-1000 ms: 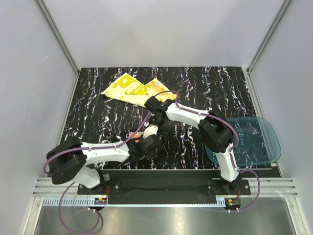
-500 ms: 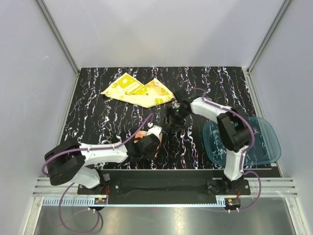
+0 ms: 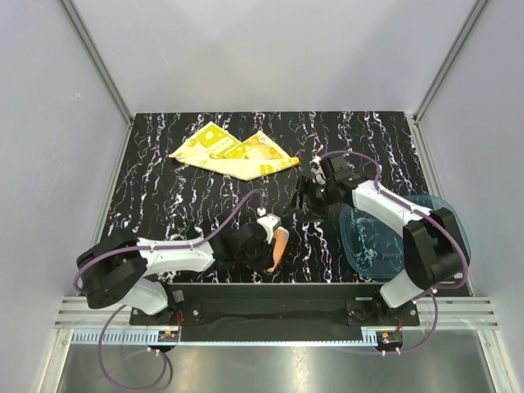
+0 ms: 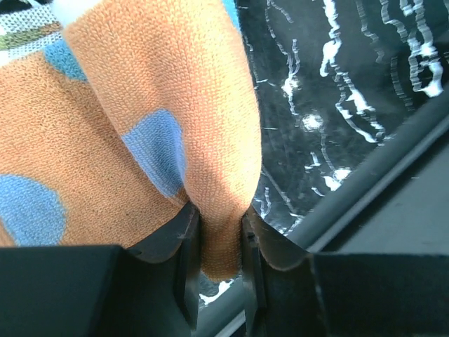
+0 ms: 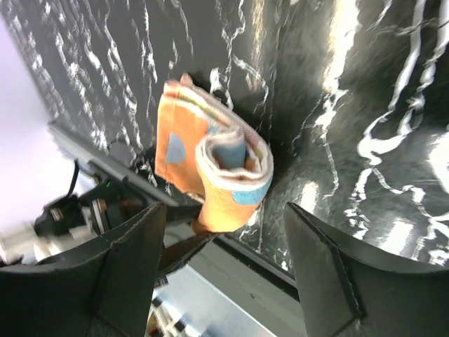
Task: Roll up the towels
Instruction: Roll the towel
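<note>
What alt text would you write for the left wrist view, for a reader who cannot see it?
An orange towel with light-blue dots fills most of the view, and a fold of it is pinched in the left gripper at the bottom edge. A black table with white marbling shows to the right.

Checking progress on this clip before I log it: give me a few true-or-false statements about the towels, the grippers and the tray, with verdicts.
1. The left gripper is clamped on the orange towel. True.
2. The yellow towel is rolled up. False: it lies spread flat, unrolled.
3. The right gripper holds the yellow towel. False: it is open and empty, apart from both towels.
4. Neither towel is in the blue tray. True.
</note>
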Action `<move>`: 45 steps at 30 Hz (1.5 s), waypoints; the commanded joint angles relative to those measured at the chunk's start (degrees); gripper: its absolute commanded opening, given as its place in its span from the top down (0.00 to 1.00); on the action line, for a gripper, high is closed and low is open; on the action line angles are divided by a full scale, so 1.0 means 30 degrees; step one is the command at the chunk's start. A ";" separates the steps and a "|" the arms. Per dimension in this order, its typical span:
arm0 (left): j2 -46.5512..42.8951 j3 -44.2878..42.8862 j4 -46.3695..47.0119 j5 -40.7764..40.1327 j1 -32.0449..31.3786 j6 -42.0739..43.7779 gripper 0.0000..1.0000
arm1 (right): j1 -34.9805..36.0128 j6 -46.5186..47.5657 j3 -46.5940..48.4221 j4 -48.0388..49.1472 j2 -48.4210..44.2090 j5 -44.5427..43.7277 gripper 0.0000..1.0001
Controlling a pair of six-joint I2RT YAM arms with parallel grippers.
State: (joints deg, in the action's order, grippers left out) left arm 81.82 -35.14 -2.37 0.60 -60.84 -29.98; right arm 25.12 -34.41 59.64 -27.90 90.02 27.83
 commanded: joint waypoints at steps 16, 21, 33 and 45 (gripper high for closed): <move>-0.1112 0.4563 0.4629 0.6449 0.4517 -0.3748 0.90 | 0.2084 -0.2796 -0.4762 0.9768 0.1691 0.4315 0.27; -0.1141 0.4680 0.4861 0.6859 0.4781 -0.3631 0.89 | 0.2493 -0.2913 -0.4586 1.0558 0.3010 0.4228 0.27; -0.1112 0.4477 0.4401 0.7038 0.4987 -0.3105 0.83 | 0.3461 -0.4056 -0.4498 1.3548 0.5385 0.4404 0.83; -0.3924 -0.0267 -0.5818 -0.1570 0.2559 -0.1258 0.38 | 0.4046 -0.1683 -0.2040 0.2976 0.2778 -0.2741 0.98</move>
State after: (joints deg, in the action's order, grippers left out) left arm 71.99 -30.85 -7.81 7.40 -50.33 -36.23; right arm 36.12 -42.54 50.96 -7.31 101.03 29.15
